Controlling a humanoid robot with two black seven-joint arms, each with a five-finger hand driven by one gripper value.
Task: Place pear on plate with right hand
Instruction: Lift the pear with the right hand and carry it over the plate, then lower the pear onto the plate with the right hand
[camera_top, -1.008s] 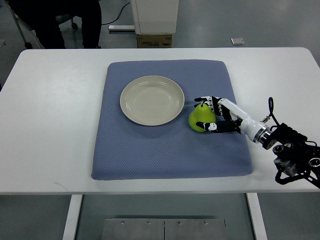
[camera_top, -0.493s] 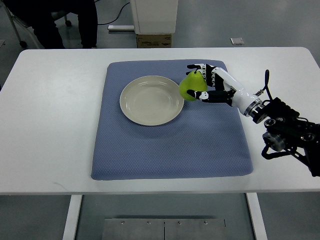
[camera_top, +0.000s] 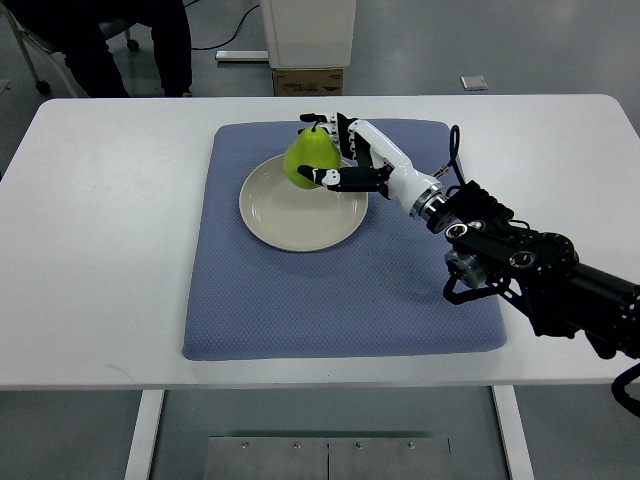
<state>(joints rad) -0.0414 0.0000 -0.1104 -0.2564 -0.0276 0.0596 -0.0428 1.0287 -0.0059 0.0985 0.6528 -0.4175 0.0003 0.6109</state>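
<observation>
A green pear is held in my right hand, whose fingers wrap around it from the right. The hand holds the pear over the far part of the cream plate, which lies on a blue mat. I cannot tell whether the pear touches the plate. My right arm reaches in from the right edge across the mat. My left arm does not show.
The white table carries the mat. Beyond its far edge stand a white pedestal with a cardboard box and a person's dark legs at the top left.
My right hand has carried the pear up off the mat to the right of the plate and leftward, until it is now above the plate's far part.
</observation>
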